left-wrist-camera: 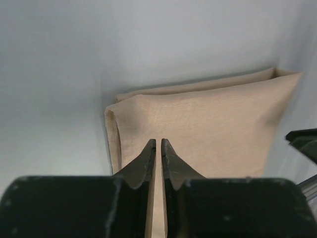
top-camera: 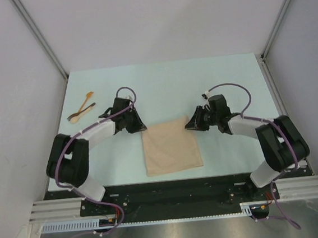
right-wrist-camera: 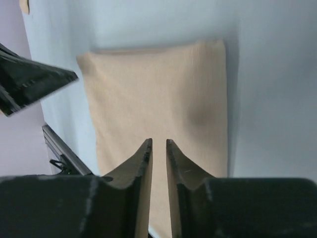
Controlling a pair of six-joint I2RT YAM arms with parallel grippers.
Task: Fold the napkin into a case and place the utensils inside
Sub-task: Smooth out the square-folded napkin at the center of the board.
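The beige-tan napkin (top-camera: 170, 146) lies flat on the table as a folded, roughly square piece; its doubled left edge shows in the left wrist view (left-wrist-camera: 208, 119). It also shows in the right wrist view (right-wrist-camera: 158, 99). My left gripper (top-camera: 140, 126) hovers at its far left corner, jaws shut and empty (left-wrist-camera: 158, 141). My right gripper (top-camera: 189, 125) hovers at its far right corner, jaws a narrow slit apart with nothing between them (right-wrist-camera: 158, 141). The utensils lie at the far left: an orange-tan spoon (top-camera: 85, 103) crossed by a darker brown piece (top-camera: 85, 110). No narrow case shows.
The pale table (top-camera: 228, 78) is walled by white panels with metal posts at the back corners. A black base rail (top-camera: 172, 193) runs along the near edge. The other arm's gripper shows at each wrist view's edge: the right one (left-wrist-camera: 304, 141) and the left one (right-wrist-camera: 29, 82).
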